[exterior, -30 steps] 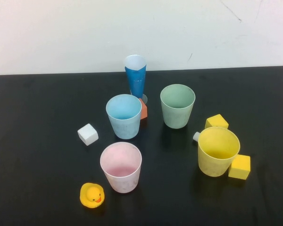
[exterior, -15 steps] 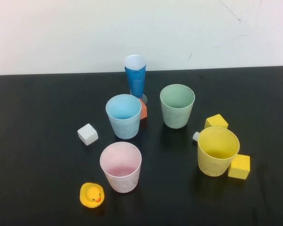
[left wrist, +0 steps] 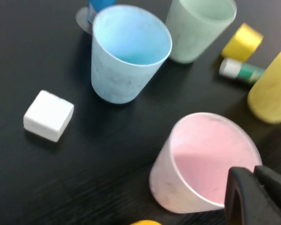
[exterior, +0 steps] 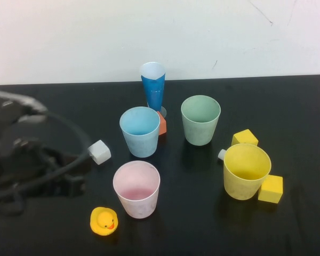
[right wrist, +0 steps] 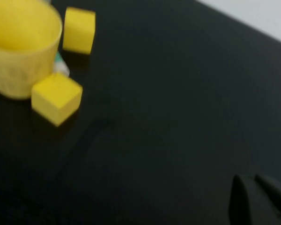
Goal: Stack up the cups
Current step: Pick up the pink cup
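Observation:
Four wide cups stand upright and apart on the black table: light blue point(exterior: 140, 131), mint green point(exterior: 200, 119), pink point(exterior: 136, 189) and yellow point(exterior: 246, 170). My left gripper point(exterior: 72, 184) hovers at the left, just left of the pink cup, shut and empty. In the left wrist view its fingertips point(left wrist: 253, 187) hang by the pink cup's rim point(left wrist: 203, 161), with the light blue cup point(left wrist: 129, 51), green cup point(left wrist: 199, 26) and yellow cup point(left wrist: 274, 89) beyond. My right gripper point(right wrist: 257, 197) is shut and empty over bare table, away from the yellow cup point(right wrist: 21, 44); it is outside the high view.
A tall dark-blue cup point(exterior: 153, 85) stands behind the light blue one, with an orange block point(exterior: 162, 124) beside it. A white cube point(exterior: 99, 152), a rubber duck point(exterior: 104, 221), two yellow cubes point(exterior: 245, 137) point(exterior: 271, 189) and a small tube point(left wrist: 241, 71) lie around.
My left arm has come into the high view from the left and now sits beside the pink cup. The cups and small objects have not moved.

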Robot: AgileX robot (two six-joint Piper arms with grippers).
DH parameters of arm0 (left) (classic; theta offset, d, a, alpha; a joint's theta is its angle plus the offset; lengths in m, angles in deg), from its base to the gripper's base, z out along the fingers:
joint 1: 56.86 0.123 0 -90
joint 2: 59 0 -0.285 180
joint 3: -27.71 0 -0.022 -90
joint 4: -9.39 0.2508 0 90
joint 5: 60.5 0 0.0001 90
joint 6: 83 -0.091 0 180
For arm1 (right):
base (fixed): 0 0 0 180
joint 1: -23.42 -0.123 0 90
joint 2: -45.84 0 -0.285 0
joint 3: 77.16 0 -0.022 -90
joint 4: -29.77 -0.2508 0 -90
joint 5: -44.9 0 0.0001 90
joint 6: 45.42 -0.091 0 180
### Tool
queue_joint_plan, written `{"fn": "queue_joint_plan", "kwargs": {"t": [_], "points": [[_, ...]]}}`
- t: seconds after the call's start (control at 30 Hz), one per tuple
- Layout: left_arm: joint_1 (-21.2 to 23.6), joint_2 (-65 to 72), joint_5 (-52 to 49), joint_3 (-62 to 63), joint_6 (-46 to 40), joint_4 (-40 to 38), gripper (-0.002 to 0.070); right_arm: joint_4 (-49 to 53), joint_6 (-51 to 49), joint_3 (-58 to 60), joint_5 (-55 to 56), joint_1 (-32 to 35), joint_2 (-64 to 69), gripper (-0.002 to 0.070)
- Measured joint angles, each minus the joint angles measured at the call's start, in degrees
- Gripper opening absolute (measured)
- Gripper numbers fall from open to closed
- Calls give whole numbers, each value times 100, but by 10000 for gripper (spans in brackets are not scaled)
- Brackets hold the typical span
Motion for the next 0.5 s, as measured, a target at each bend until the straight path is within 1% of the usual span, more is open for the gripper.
{"fn": "queue_joint_plan", "kwargs": {"t": [0.07, 0.1, 0.13, 0.2, 0.3, 0.33, 0.37, 0.4, 0.43, 0.5], "points": [[-227, 428, 0, 330, 183, 515, 17, -23, 78, 135, 55, 0, 0, -2], [-323, 575, -11, 457, 360, 745, 34, -22, 105, 217, 112, 0, 0, -2], [-443, 745, -38, 621, 556, 1023, 69, -22, 115, 309, 179, 0, 0, -2], [-659, 1057, -104, 903, 851, 1475, 165, -22, 128, 489, 388, 0, 0, -2], [-879, 1494, -232, 1275, 1085, 1975, 369, -30, 141, 609, 633, 0, 0, -3], [-905, 1612, -247, 1364, 1114, 2071, 427, -30, 141, 634, 719, 0, 0, -2], [-927, 1758, -256, 1433, 1137, 2188, 470, -35, 141, 637, 782, 0, 0, -2], [-941, 1905, -256, 1486, 1137, 2278, 498, -43, 141, 637, 800, 0, 0, -2], [-951, 2026, -256, 1507, 1146, 2341, 512, -57, 141, 646, 816, 0, 0, -3], [-951, 2299, -256, 1562, 1158, 2420, 519, -137, 141, 646, 837, 0, 0, -3]]}}
